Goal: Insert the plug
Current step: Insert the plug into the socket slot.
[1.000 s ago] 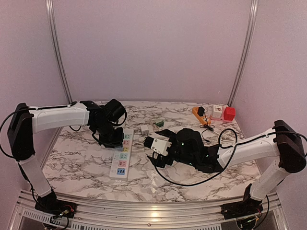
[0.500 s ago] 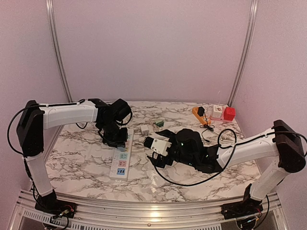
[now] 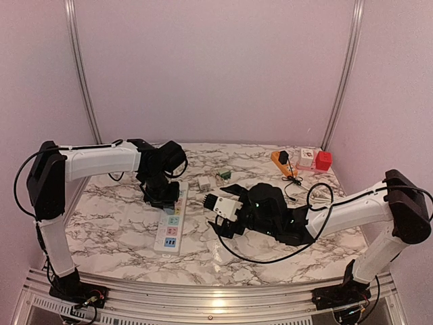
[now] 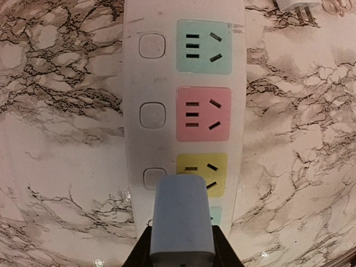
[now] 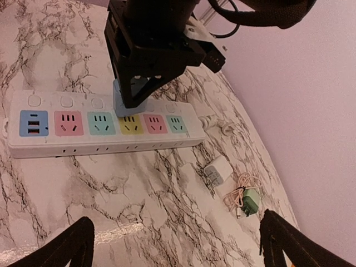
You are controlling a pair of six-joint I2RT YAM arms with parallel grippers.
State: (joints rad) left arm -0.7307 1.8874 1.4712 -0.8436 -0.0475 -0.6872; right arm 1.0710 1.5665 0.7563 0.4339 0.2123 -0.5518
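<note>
Your left tool (image 5: 133, 95) pinches blue-grey plastic plug (image 4: 182, 217) over yellow socket (image 4: 203, 173) of white power strip (image 4: 139, 83); push down. Right tool (image 5: 183, 253) gaping, empty.

Pale purple walls (image 3: 216, 68) stand around a white marble worktop (image 3: 115, 233) with dark lines. Silver poles (image 3: 82, 74) go up.

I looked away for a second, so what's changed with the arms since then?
The left tool, shut on the blue plug, came down a little above the power strip. The right tool stayed open and still; the strip did not move.
</note>
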